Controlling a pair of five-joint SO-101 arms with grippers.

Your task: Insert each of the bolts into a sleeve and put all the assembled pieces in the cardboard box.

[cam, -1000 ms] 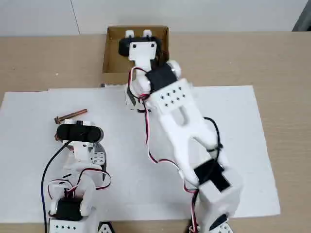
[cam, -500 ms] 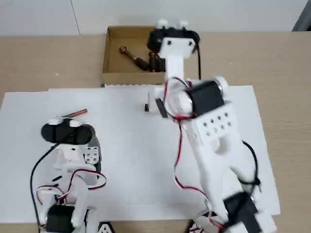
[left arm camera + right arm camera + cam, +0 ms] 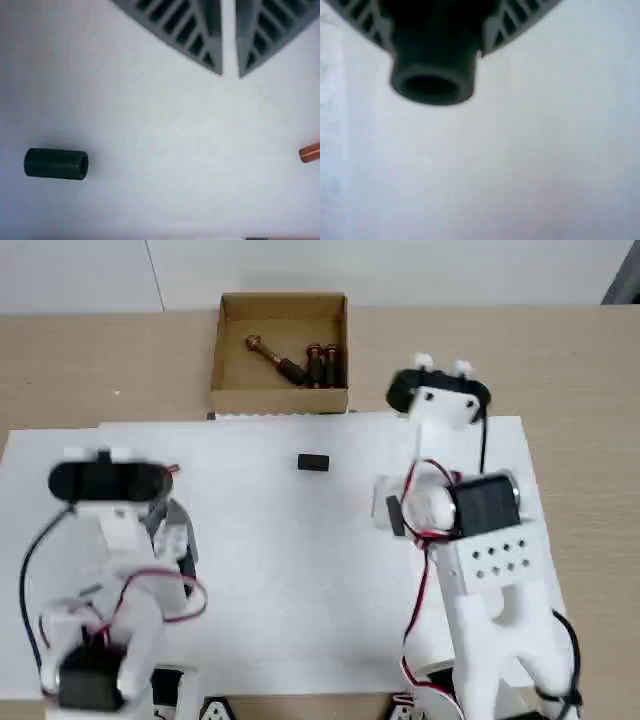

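The cardboard box stands at the far edge and holds assembled bolt-and-sleeve pieces. A loose black sleeve lies on the white paper just in front of the box, and it is the sleeve lying on its side in the left wrist view. A copper bolt tip pokes in beside it. My left gripper hovers over bare paper, fingers nearly together with nothing between them. My right gripper is shut on another black sleeve, open end outward, over the paper right of centre.
The white paper covers most of the wooden table. The left arm stands at the near left and the right arm at the near right, with paper between them.
The right arm has swung away from the box, rightward and back toward the near side, uncovering the box. The left arm has shifted left and slightly farther out.
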